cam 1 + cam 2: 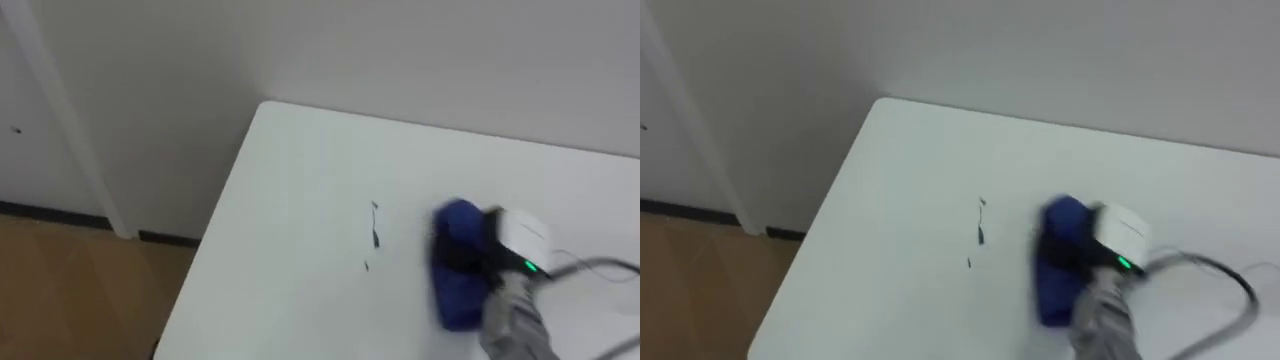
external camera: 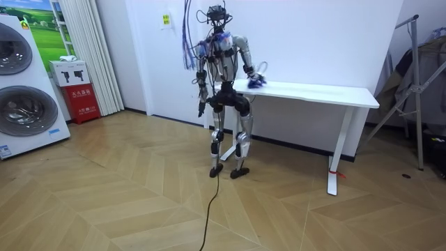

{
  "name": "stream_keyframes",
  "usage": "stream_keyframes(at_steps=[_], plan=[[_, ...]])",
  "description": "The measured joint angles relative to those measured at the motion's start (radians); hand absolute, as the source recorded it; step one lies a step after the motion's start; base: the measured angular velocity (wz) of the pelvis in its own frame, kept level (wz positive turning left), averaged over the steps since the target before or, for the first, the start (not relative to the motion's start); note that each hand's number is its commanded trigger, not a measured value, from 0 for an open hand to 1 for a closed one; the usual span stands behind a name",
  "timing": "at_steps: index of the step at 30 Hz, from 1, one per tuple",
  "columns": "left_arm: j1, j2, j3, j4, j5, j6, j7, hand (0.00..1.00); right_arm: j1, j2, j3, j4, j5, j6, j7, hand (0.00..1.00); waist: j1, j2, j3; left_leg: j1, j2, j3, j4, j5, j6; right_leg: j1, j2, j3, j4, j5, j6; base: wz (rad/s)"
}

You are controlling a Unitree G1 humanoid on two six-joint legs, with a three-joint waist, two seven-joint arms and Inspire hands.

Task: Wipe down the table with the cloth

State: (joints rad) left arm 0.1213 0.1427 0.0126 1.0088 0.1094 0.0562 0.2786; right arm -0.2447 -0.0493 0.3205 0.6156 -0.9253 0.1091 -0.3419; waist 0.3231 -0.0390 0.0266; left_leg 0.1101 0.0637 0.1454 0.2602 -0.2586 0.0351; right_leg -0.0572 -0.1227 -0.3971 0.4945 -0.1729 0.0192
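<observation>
Robot: stands on the wooden floor [image 2: 125,202] at the end of the desk on the room view's left, close against that end, one arm reaching over the top.
Desk [image 1: 300,230]: white, long and narrow, set against the white wall [image 1: 420,50]; its corner shows at the upper left of the eye views.
Cloth [image 1: 457,222]: blue and bunched, lying on the desk top near the robot's end, well in from the edges. In the room view it is the small blue patch [image 2: 256,82] on the desk beside the robot.
Right hand [image 1: 462,257]: comes in from the lower right and lies on top of the cloth, pressing it to the desk. The view is blurred here, so I cannot tell whether the fingers are curled into the cloth or flat on it.
Marks [image 1: 374,235]: a few small dark strokes on the desk top, just left of the cloth and apart from it.
Left hand [image 2: 200,110]: hangs at the robot's side, off the desk; its fingers stand open.
Surroundings: two washing machines [image 2: 21,90], a red box [image 2: 83,101] and a pale curtain [image 2: 87,49] at the room view's left; a metal rack [image 2: 418,84] at its right.
</observation>
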Motion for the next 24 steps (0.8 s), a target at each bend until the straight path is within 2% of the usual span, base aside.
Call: stream_keyframes(at_steps=[1,2,3,4,5,6,7,9,10,11,12,13,14,15,16,17,18,19,20,21,22,23,24], plan=[[-0.006,0.002,-0.002,-0.007,0.003,-0.007,0.000,0.00,-0.030,0.006,0.016,0.011,-0.011,-0.009,0.005,1.00,0.024,-0.002,0.0021,-0.018,0.004,0.008,0.014,-0.001,-0.003,-0.020,-0.041,-0.013,0.069,-0.025,0.002,0.65],[-0.008,0.013,-0.007,-0.024,0.000,-0.022,0.000,0.00,-0.079,0.006,0.021,0.035,-0.012,-0.026,0.004,1.00,0.058,-0.006,0.0047,-0.054,0.011,0.016,0.037,-0.002,-0.013,-0.032,-0.131,-0.023,0.154,-0.069,0.015,1.05],[0.007,0.030,-0.015,-0.053,0.001,-0.023,0.001,0.00,-0.119,0.004,0.018,0.067,-0.009,-0.028,-0.003,1.00,0.076,-0.007,0.0038,-0.085,0.017,0.015,0.051,0.003,-0.022,-0.027,-0.214,-0.010,0.185,-0.076,0.024,1.09],[0.024,0.035,-0.015,-0.065,0.004,-0.022,0.003,0.00,-0.129,0.004,0.015,0.093,-0.010,-0.029,-0.010,1.00,0.084,-0.007,0.0032,-0.099,0.020,0.016,0.055,0.006,-0.027,-0.027,-0.249,0.000,0.188,-0.073,0.027,0.82],[0.062,0.058,-0.012,-0.078,0.004,-0.019,0.002,0.00,-0.143,0.000,0.006,0.139,0.011,-0.039,-0.033,1.00,0.093,-0.009,-0.0015,-0.118,0.032,0.006,0.065,0.013,-0.041,-0.020,-0.305,0.014,0.155,-0.062,0.041,0.48],[0.085,0.075,0.016,-0.078,0.004,-0.006,-0.003,0.00,-0.126,-0.014,-0.007,0.139,0.045,-0.069,-0.073,1.00,0.089,-0.001,-0.0030,-0.139,0.057,-0.015,0.081,0.009,-0.061,-0.005,-0.337,0.012,0.087,-0.037,0.056,0.45],[0.089,0.080,0.032,-0.078,0.003,0.002,-0.006,0.00,-0.112,-0.024,-0.014,0.140,0.057,-0.087,-0.094,1.00,0.082,0.004,-0.0032,-0.147,0.072,-0.032,0.088,0.007,-0.074,0.009,-0.341,0.013,0.045,-0.019,0.059,0.56],[0.090,0.112,0.090,-0.079,0.004,0.007,-0.016,0.00,-0.042,-0.038,-0.083,0.140,0.080,-0.146,-0.152,1.00,0.029,0.007,-0.0031,-0.151,0.134,-0.070,0.094,0.013,-0.133,0.063,-0.337,0.009,-0.125,0.082,0.074,0.58],[0.088,0.118,0.101,-0.079,0.007,0.007,-0.023,0.00,-0.021,-0.042,-0.100,0.139,0.089,-0.160,-0.165,1.00,0.011,0.003,-0.0052,-0.151,0.152,-0.072,0.100,0.014,-0.151,0.072,-0.332,0.008,-0.161,0.113,0.081,0.47],[0.088,0.137,0.129,-0.085,0.024,0.005,-0.031,0.00,0.028,-0.055,-0.134,0.133,0.108,-0.197,-0.185,1.00,-0.036,-0.010,-0.0100,-0.149,0.190,-0.078,0.109,0.014,-0.193,0.077,-0.307,0.015,-0.201,0.166,0.088,0.35],[0.092,0.157,0.165,-0.092,0.037,0.000,-0.033,0.00,0.077,-0.071,-0.162,0.122,0.123,-0.230,-0.204,1.00,-0.079,-0.028,-0.0097,-0.130,0.223,-0.075,0.113,0.020,-0.238,0.073,-0.275,-0.002,-0.203,0.173,0.131,0.14],[0.101,0.157,0.183,-0.099,0.035,-0.001,-0.032,0.00,0.111,-0.091,-0.167,0.115,0.135,-0.238,-0.213,1.00,-0.086,-0.026,-0.0222,-0.115,0.248,-0.066,0.110,0.026,-0.249,0.075,-0.259,-0.008,-0.177,0.134,0.175,-0.33],[0.118,0.143,0.207,-0.115,0.013,-0.007,-0.031,0.00,0.167,-0.141,-0.192,0.105,0.155,-0.248,-0.224,1.00,-0.105,-0.009,-0.0361,-0.095,0.310,-0.034,0.099,0.038,-0.237,0.072,-0.212,-0.016,-0.135,0.063,0.191,-0.47],[0.125,0.128,0.209,-0.115,-0.016,-0.023,-0.037,0.00,0.208,-0.186,-0.236,0.102,0.180,-0.247,-0.224,1.00,-0.126,0.007,-0.0423,-0.073,0.352,-0.008,0.083,0.066,-0.192,0.054,-0.180,-0.019,-0.085,0.006,0.144,-0.38],[0.127,0.120,0.212,-0.115,-0.019,-0.029,-0.042,0.00,0.228,-0.201,-0.264,0.101,0.180,-0.241,-0.224,1.00,-0.137,0.006,-0.0417,-0.061,0.361,0.014,0.071,0.089,-0.174,0.050,-0.174,-0.018,-0.062,-0.015,0.136,-0.18],[0.125,0.096,0.215,-0.116,-0.019,-0.044,-0.046,0.00,0.258,-0.226,-0.311,0.098,0.185,-0.226,-0.220,1.00,-0.161,0.001,-0.0407,-0.038,0.365,0.026,0.044,0.136,-0.178,0.043,-0.157,-0.015,-0.037,-0.046,0.110,-0.22],[0.132,0.071,0.215,-0.118,-0.020,-0.051,-0.053,0.00,0.277,-0.237,-0.327,0.083,0.200,-0.199,-0.207,1.00,-0.174,0.004,-0.0399,-0.031,0.363,0.047,0.042,0.157,-0.188,0.045,-0.132,-0.014,-0.039,-0.060,0.081,-0.24],[0.132,0.061,0.215,-0.119,-0.019,-0.054,-0.054,0.00,0.282,-0.239,-0.328,0.071,0.205,-0.184,-0.195,1.00,-0.181,0.002,-0.0388,-0.032,0.358,0.058,0.044,0.159,-0.192,0.045,-0.118,-0.013,-0.045,-0.062,0.070,-0.27],[0.129,0.047,0.211,-0.118,-0.022,-0.057,-0.054,0.00,0.283,-0.236,-0.328,0.040,0.205,-0.161,-0.164,1.00,-0.186,-0.002,-0.0371,-0.035,0.350,0.093,0.061,0.158,-0.192,0.043,-0.097,-0.013,-0.050,-0.065,0.043,-0.34],[0.116,0.033,0.204,-0.109,-0.023,-0.057,-0.053,0.00,0.271,-0.215,-0.315,0.011,0.206,-0.141,-0.124,1.00,-0.173,-0.008,-0.0355,-0.053,0.320,0.098,0.119,0.113,-0.179,0.040,-0.077,0.007,-0.066,-0.060,0.016,-0.49],[0.116,0.026,0.187,-0.102,-0.031,-0.057,-0.052,0.00,0.258,-0.204,-0.297,-0.006,0.204,-0.125,-0.104,1.00,-0.159,-0.007,-0.0331,-0.062,0.289,0.096,0.156,0.072,-0.165,0.039,-0.073,0.023,-0.075,-0.056,-0.005,-0.75],[0.114,0.022,0.147,-0.089,-0.042,-0.056,-0.053,0.00,0.230,-0.184,-0.260,-0.060,0.188,-0.094,-0.053,1.00,-0.130,0.001,-0.0279,-0.089,0.220,0.094,0.221,0.003,-0.142,0.035,-0.066,0.040,-0.083,-0.048,-0.018,-0.86],[0.111,0.019,0.117,-0.080,-0.043,-0.057,-0.054,0.00,0.185,-0.170,-0.208,-0.103,0.162,-0.084,-0.012,1.00,-0.104,0.001,-0.0103,-0.114,0.145,0.087,0.240,-0.036,-0.106,0.024,-0.058,0.048,-0.086,-0.043,-0.026,-0.81]])
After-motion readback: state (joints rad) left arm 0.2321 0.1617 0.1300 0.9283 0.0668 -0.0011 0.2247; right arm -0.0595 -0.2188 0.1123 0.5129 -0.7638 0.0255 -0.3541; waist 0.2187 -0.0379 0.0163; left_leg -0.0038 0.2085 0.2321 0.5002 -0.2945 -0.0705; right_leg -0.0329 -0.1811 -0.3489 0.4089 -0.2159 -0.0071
